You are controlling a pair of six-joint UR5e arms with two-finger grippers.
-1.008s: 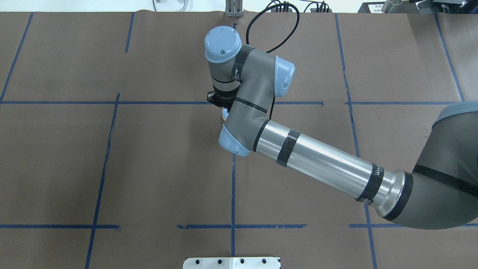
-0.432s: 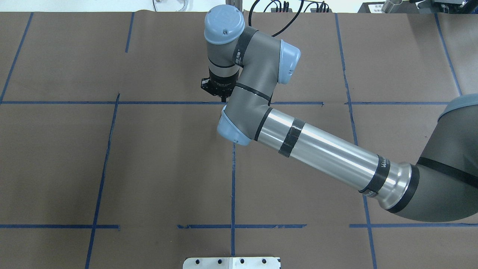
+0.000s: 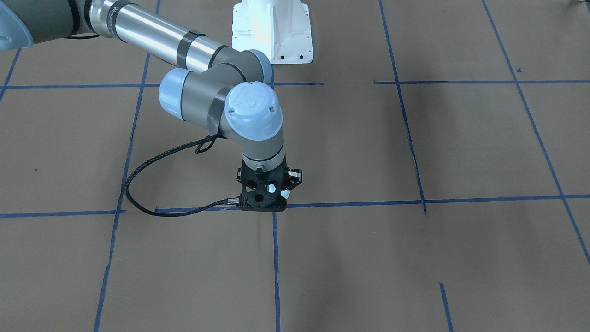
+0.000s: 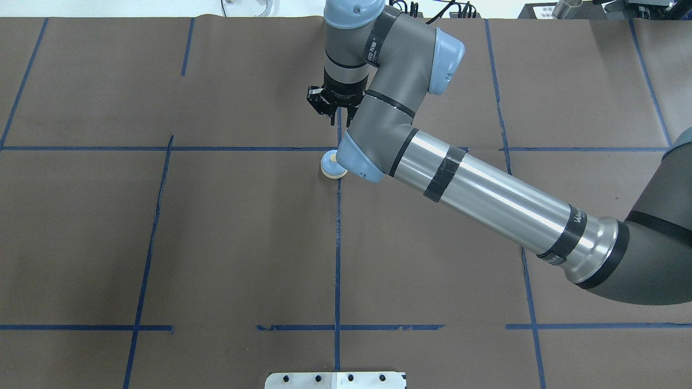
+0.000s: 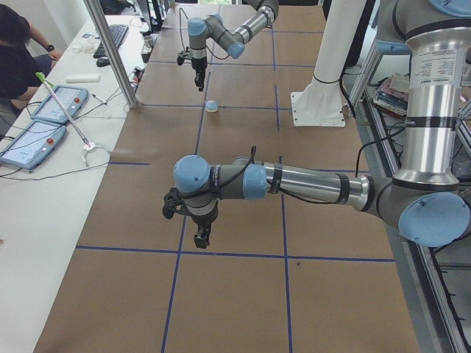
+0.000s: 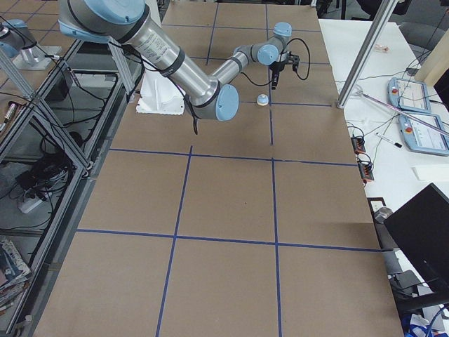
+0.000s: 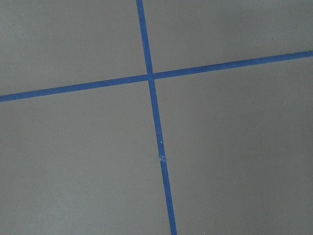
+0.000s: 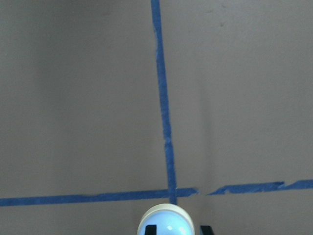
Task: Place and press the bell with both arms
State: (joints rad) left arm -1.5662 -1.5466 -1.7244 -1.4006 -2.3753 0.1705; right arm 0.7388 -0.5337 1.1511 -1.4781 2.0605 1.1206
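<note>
The bell (image 4: 331,166) stands on the brown table at a crossing of blue tape lines, partly under my right arm's wrist cap. It also shows in the exterior left view (image 5: 212,107), the exterior right view (image 6: 262,100) and at the bottom of the right wrist view (image 8: 165,223). My right gripper (image 4: 331,116) hangs above and just beyond the bell, open and empty, with its fingertips (image 8: 150,229) a little apart. In the front-facing view the gripper (image 3: 264,197) hides most of the bell (image 3: 285,194). My left gripper (image 5: 200,237) hovers over bare table far from the bell. I cannot tell whether it is open or shut.
Blue tape lines (image 4: 337,259) divide the brown table cover into squares. The white pedestal base (image 3: 272,32) stands at the robot's side. A side table with tablets (image 5: 44,110), a metal post (image 5: 110,51) and a seated person (image 5: 15,51) lie beyond the far edge.
My right gripper has moved off the bell toward the far side of the table. The bell has stayed on the tape crossing and shows again.
</note>
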